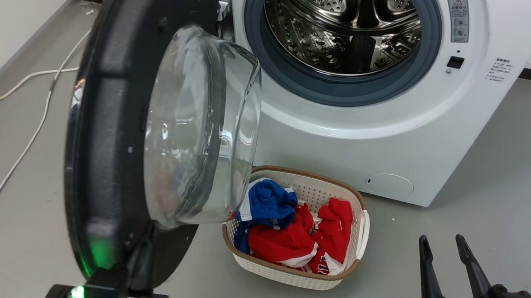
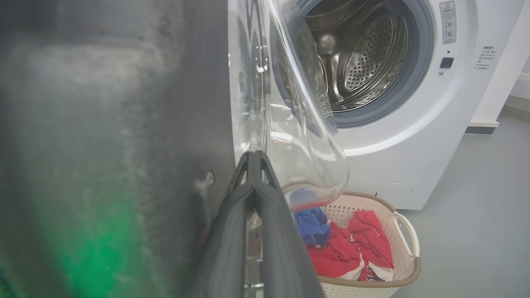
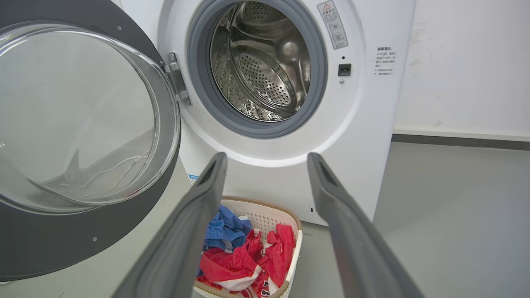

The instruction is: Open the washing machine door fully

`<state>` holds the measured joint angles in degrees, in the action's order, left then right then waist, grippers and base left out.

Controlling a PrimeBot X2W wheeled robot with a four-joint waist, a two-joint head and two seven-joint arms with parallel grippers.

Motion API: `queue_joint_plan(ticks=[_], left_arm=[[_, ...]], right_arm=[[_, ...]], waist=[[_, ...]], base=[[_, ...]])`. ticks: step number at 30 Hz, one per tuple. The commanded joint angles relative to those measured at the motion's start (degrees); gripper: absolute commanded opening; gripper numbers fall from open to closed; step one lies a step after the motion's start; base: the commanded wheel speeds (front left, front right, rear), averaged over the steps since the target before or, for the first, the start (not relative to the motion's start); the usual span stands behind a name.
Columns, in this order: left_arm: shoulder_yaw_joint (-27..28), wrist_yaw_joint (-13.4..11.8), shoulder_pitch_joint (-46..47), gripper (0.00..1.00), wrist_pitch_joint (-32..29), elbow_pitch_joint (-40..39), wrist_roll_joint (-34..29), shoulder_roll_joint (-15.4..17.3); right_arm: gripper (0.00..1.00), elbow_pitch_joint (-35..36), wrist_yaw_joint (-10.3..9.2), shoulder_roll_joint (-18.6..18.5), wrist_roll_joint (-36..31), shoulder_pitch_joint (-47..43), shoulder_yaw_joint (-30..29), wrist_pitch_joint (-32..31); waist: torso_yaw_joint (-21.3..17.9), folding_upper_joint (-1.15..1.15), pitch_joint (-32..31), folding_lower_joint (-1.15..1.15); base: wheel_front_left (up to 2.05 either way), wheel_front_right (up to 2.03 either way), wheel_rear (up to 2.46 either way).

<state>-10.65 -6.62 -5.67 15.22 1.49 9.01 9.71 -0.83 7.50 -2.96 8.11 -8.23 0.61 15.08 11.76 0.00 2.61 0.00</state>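
The washing machine door, a black disc with a bulging clear glass bowl, stands swung out to the left of the white washing machine, roughly square to its front. Its metal hinge shows beside the grey rubber ring. My left gripper is shut, its fingers pressed together. In the left wrist view the left gripper lies along the door's inner black face, just beside the glass bowl. My right gripper hangs open at the lower right, apart from the door, and holds nothing.
A white laundry basket with red and blue clothes sits on the floor before the machine, below the door's glass bowl. The steel drum is exposed. White cables trail over the grey floor at the left. A wall stands right of the machine.
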Motion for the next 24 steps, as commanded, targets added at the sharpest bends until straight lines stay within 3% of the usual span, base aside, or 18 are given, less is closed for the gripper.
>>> queue_joint_plan(ticks=[1,15,24], left_arm=[[0.84,-0.10,-0.07,0.00,-0.13,0.17,0.28,0.52],[13.85,-1.64,3.92,0.00,-0.01,4.13,3.18,3.10],[21.35,-0.85,10.44,0.00,0.00,8.25,4.57,4.38]], right_arm=[[1.00,-0.04,-0.01,0.17,-0.03,-0.18,-0.04,0.12],[1.00,-0.08,-0.01,0.17,-0.79,1.10,-0.49,0.12],[1.00,0.43,-0.01,0.17,-1.81,2.68,-1.07,0.12]], waist=[[0.14,0.00,0.06,0.00],[0.04,0.00,2.49,0.00],[0.30,0.00,5.35,0.00]], base=[[0.00,0.00,0.00],[0.00,0.00,0.00],[0.00,0.00,0.00]])
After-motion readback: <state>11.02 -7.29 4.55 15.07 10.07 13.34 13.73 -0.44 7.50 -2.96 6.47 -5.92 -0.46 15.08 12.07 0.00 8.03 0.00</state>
